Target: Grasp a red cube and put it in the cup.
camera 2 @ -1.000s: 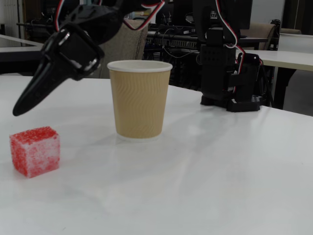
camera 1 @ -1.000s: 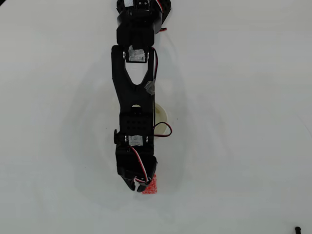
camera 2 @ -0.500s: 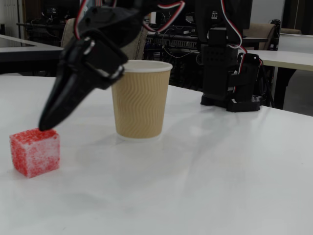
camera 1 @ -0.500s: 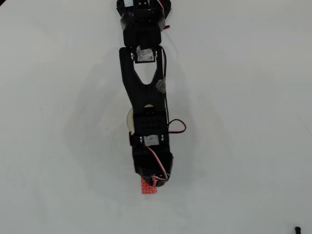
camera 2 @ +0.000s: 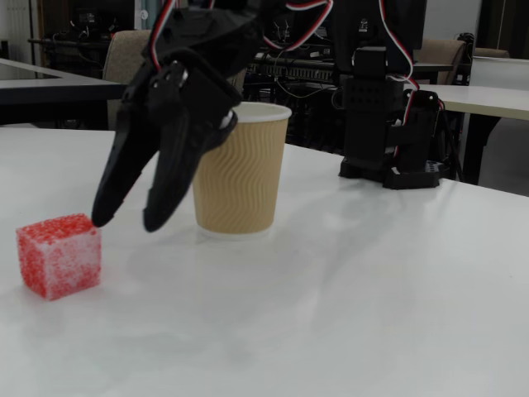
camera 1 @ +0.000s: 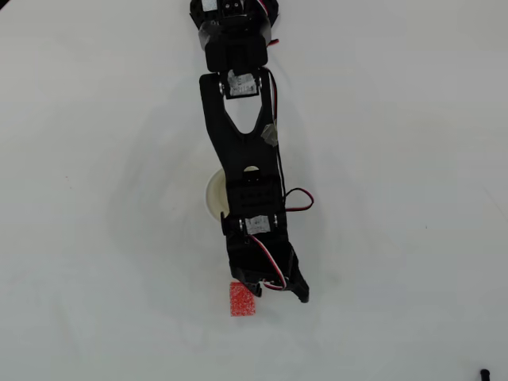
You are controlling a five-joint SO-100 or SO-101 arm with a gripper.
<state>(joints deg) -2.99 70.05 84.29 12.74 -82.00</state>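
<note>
The red cube (camera 1: pixel 243 299) (camera 2: pixel 59 255), speckled with white, rests on the white table at the near left of the fixed view. My gripper (camera 1: pixel 278 294) (camera 2: pixel 129 222) is open and holds nothing. It hangs just beside the cube, on its right in both views. One fingertip hovers over the cube's upper right corner and the other stands apart above bare table. The cup (camera 2: pixel 238 169) stands upright behind the gripper. From overhead my arm covers most of the cup (camera 1: pixel 214 194), so only its left rim shows.
My arm's base (camera 2: pixel 384 107) (camera 1: pixel 234 16) stands at the far side of the table (camera 2: pixel 372 289). A small black object (camera 1: pixel 484 371) lies at the bottom right corner of the overhead view. Desks and chairs fill the background beyond the table.
The gripper has opened, its fingers spreading apart. The arm swung rightwards in the overhead view and came lower beside the cube. Cube and cup have stayed put.
</note>
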